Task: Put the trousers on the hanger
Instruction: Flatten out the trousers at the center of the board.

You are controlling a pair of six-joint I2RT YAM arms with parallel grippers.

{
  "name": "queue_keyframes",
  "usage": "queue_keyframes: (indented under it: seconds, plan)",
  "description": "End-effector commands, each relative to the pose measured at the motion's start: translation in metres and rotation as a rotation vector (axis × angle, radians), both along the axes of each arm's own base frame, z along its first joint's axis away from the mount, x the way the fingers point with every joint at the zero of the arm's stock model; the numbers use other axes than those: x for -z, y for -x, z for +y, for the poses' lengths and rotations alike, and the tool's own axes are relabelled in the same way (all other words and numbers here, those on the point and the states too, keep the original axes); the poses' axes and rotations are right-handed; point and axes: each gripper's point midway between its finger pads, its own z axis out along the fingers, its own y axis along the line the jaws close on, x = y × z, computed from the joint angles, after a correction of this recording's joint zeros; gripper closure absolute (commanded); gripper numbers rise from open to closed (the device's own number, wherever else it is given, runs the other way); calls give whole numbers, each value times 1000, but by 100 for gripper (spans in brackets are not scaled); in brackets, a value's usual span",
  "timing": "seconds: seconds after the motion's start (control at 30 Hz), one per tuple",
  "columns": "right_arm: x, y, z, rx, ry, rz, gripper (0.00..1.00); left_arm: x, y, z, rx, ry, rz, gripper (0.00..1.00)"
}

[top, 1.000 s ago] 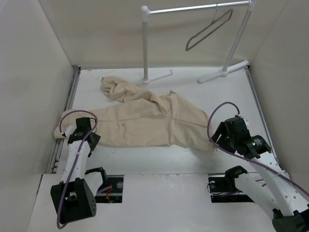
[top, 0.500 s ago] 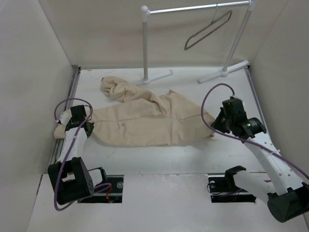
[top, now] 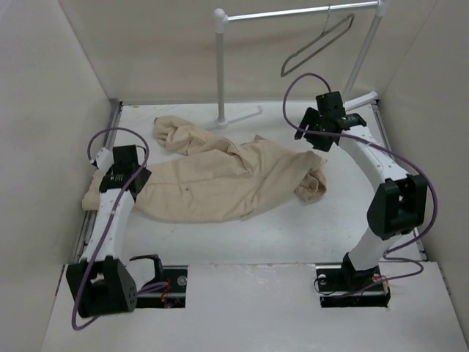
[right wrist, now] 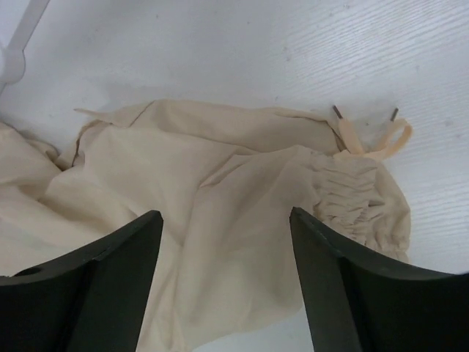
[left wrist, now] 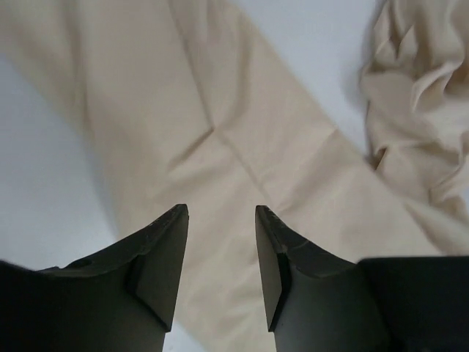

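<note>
There are two pincers, the left pincer (left wrist: pixel 220 213) and the right pincer (right wrist: pixel 223 216), one trousers (top: pixel 212 187) beneath both, one hanger (top: pixel 316 45) on one rack (top: pixel 220 66) beyond the right pincer, and one desk (top: pixel 242 235).

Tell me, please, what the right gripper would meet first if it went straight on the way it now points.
Probably the beige soft-cloth trousers: the wrist view shows the open right gripper aimed at the plain cloth beside their gathered waistband, with nothing in between. How far off the cloth lies is unclear.
</note>
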Motion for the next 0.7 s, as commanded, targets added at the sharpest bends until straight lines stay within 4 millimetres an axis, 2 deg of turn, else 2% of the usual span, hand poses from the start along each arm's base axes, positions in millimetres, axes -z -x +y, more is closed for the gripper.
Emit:
queue_keyframes:
  seconds: [0.0, 0.03, 0.07, 0.1, 0.13, 0.17, 0.2, 0.27, 0.3, 0.4, 0.47, 0.53, 0.6, 0.63, 0.67]
  plan:
    - [-98, 10, -14, 10, -11, -260, 23, 29, 77, -18, 23, 39, 130, 58]
    - [-98, 28, -23, 31, 1, -278, 32, 38, 93, -21, 16, 58, 152, 57]
    - [-91, 48, -30, 51, -3, -292, 48, 51, 112, -21, -3, 78, 177, 55]
    - [-86, 61, -33, 63, -16, -301, 63, 60, 122, -20, -24, 91, 189, 54]
    - [-74, 75, -34, 71, -31, -289, 76, 65, 126, -20, -39, 99, 190, 54]
    - [-58, 90, -33, 71, -58, -262, 85, 61, 120, -18, -51, 98, 155, 52]
    - [-47, 100, -27, 52, -82, -235, 86, 60, 112, -18, -62, 105, 132, 50]
    - [-18, 120, -5, -25, -156, -155, 82, 66, 98, -15, -83, 123, 131, 48]
    - [-9, 128, 11, -72, -174, -134, 73, 72, 92, -13, -97, 128, 133, 47]
    - [4, 132, 26, -118, -157, -125, 43, 83, 73, -8, -125, 153, 110, 46]
    - [9, 130, 33, -139, -155, -116, 33, 95, 62, -7, -130, 167, 111, 45]
    - [21, 124, 36, -142, -146, -92, 29, 110, 59, -7, -140, 185, 148, 44]
    - [33, 114, 40, -143, -145, -79, 32, 124, 53, -5, -151, 193, 163, 46]
    - [37, 108, 43, -146, -154, -74, 35, 129, 47, -4, -149, 194, 154, 50]
    - [40, 99, 45, -147, -166, -77, 38, 133, 42, -3, -149, 202, 143, 57]
